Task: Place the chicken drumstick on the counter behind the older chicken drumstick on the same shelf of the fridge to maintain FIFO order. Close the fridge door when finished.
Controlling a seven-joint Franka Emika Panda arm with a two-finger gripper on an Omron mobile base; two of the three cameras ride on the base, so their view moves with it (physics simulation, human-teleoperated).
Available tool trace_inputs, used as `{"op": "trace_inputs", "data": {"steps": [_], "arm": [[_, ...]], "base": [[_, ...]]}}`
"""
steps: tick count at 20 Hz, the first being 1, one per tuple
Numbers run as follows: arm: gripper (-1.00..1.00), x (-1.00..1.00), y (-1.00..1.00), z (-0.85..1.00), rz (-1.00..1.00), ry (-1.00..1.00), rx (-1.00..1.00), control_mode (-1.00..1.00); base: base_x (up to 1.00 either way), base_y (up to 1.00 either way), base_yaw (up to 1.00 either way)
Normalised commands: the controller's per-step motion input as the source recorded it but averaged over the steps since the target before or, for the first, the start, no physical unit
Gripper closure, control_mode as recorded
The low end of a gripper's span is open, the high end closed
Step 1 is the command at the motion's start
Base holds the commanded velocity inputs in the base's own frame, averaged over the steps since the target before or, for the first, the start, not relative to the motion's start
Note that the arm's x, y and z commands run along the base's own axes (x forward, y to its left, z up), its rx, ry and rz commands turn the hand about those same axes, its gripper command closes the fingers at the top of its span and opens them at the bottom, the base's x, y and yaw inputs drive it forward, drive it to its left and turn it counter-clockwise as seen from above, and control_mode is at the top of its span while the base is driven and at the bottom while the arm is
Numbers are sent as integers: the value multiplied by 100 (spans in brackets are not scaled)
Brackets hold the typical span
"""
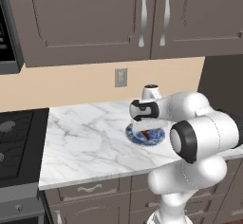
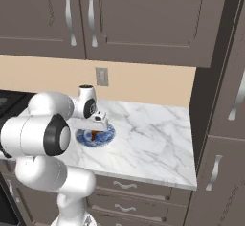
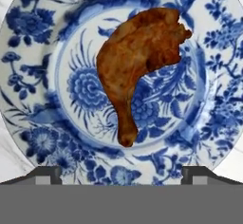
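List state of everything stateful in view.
chicken drumstick: lying on the plate, not gripped
plate: flat on the counter, upright
counter: holds the plate
claw: open, above the drumstick, fingertips wide apart
upper cabinet doors: shut
drawers: shut

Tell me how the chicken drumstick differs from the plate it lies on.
The chicken drumstick is plain golden brown; the plate is white with blue flowers. The drumstick is lumpy, tapering to a thin bone end; the plate is round and flat. The drumstick covers just the plate's middle; the plate spreads much wider. Both sit on the marble counter, beneath the gripper.
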Motion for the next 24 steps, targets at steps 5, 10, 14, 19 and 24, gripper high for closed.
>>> {"op": "trace_inputs", "data": {"steps": [5, 10, 14, 19, 24], "arm": [[-100, 30, 0, -22, 0, -2, 0, -100], [-100, 40, 0, -18, 0, -4, 0, -100], [-100, 41, 0, -24, 0, 0, 0, -100], [-100, 18, 1, -30, 0, 0, 0, -100], [100, 1, 1, -43, 0, 0, 0, -100]], "base": [[0, 0, 0], [0, 0, 0], [0, 0, 0], [0, 0, 0], [0, 0, 0]]}}
